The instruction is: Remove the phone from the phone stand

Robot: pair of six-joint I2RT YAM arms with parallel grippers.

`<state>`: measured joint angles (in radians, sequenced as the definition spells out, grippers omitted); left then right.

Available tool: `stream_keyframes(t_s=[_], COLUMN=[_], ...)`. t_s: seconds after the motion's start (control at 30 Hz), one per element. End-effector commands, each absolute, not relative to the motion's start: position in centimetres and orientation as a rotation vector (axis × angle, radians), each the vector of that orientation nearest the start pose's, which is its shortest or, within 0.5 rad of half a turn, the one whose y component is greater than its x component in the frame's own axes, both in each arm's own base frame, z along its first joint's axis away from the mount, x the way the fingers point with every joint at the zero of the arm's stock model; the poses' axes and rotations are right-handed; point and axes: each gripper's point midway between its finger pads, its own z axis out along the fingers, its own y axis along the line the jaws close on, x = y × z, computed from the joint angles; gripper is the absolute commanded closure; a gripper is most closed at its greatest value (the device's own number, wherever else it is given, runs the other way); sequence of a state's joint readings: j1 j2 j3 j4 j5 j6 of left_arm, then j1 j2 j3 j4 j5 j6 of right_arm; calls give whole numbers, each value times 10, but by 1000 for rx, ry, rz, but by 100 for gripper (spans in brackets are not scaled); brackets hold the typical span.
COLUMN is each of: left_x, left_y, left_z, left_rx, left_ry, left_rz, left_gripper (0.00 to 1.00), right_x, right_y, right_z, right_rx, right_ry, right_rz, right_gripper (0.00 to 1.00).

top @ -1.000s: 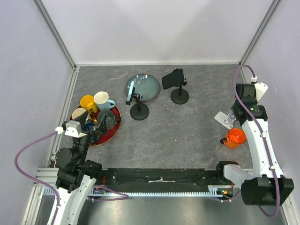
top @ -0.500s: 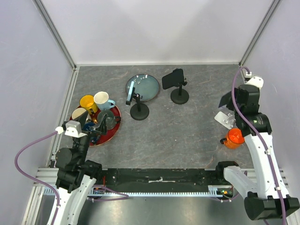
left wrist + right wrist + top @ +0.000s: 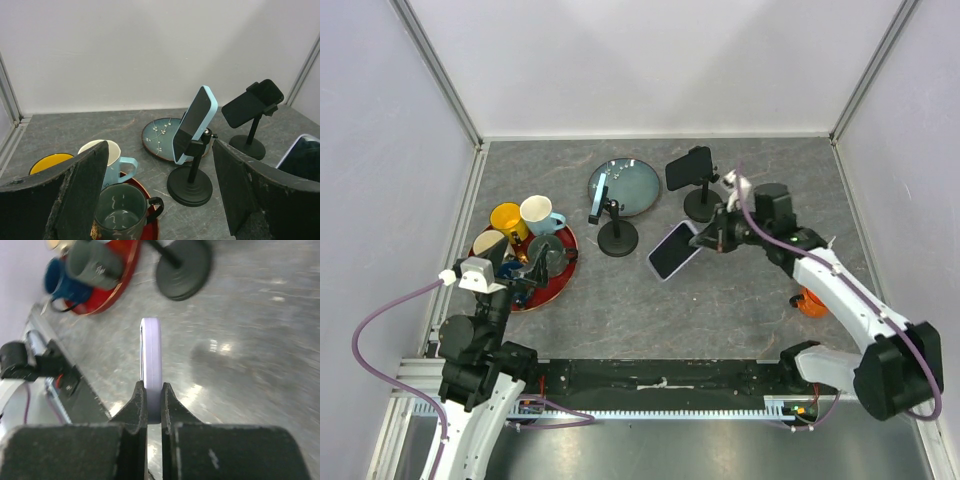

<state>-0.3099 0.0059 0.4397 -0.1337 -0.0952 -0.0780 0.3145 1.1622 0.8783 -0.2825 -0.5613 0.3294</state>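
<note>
The phone (image 3: 673,250) in the pale purple case is not on a stand. It hangs in the air over the grey surface (image 3: 740,320), and my right hand (image 3: 706,238) is shut tight on it.

I worry it could slip. I pinch only one end, so it might tip and drop flat. If I swing back, it could bump the black stand (image 3: 703,205) close behind and knock down the dark phone (image 3: 688,167) on top.

Most of the phone sticks out past my fingers — away from my arm, toward the left.

My left hand (image 3: 160,144) is wide open and holds nothing, near the cups (image 3: 535,212).
</note>
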Motion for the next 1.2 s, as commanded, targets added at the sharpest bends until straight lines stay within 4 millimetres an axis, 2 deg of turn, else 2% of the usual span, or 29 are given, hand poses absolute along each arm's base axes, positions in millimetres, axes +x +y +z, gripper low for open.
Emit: stream_keyframes(t_s=[0.0, 0.03, 0.1, 0.13, 0.17, 0.2, 0.33, 0.4, 0.43, 0.6, 0.67, 0.7, 0.87, 0.93, 1.0, 1.07, 1.1, 1.17], left_x=[189, 189, 189, 189, 189, 189, 188, 194, 195, 197, 198, 198, 200, 201, 202, 204, 204, 205], left_y=[-46, -46, -46, -46, -46, -47, -46, -47, -47, -49, -49, -49, -50, -51, -52, -53, -54, -57], left_z=[321, 322, 321, 321, 321, 320, 319, 314, 313, 310, 309, 309, 306, 306, 304, 303, 302, 301], left_rx=[84, 83, 84, 84, 86, 87, 82, 84, 86, 95, 98, 98, 104, 107, 112, 120, 122, 135], left_ry=[1234, 1234, 1240, 1240, 1242, 1245, 1253, 1282, 1291, 1310, 1314, 1314, 1328, 1330, 1336, 1346, 1351, 1356], left_rz=[-256, -255, -254, -254, -255, -258, -255, -249, -248, -246, -245, -245, -242, -242, -244, -245, -246, -253], left_gripper=[9, 9, 9, 9, 9, 9, 9, 9, 9, 9, 9, 9, 9, 9, 9, 9, 9, 9], right_x=[257, 255, 250, 246, 238, 239, 229, 219, 217, 212, 210, 210, 209, 210, 212, 214, 215, 217], right_y=[268, 276, 296, 304, 314, 322, 345, 357, 361, 376, 379, 380, 382, 381, 379, 375, 373, 368], right_z=[226, 213, 214, 202, 202, 207, 175, 171, 159, 143, 127, 115, 86, 72, 59, 47, 43, 35], right_rx=[-604, -615, -635, -635, -632, -647, -682, -709, -704, -687, -688, -683, -665, -653, -660, -653, -648, -634], right_ry=[1948, 1969, 1930, 1953, 1957, 1903, 1962, 1955, 1984, 1991, 2031, 2065, 2131, 2168, 2203, 2242, 2255, 2286], right_rz=[1264, 1288, 1357, 1406, 1470, 1496, 1553, 1594, 1604, 1668, 1672, 1668, 1667, 1645, 1608, 1550, 1529, 1469], right_gripper=[100, 100, 100, 100, 100, 100, 100, 100, 100, 100, 100, 100, 100, 92, 77, 68, 56, 39])
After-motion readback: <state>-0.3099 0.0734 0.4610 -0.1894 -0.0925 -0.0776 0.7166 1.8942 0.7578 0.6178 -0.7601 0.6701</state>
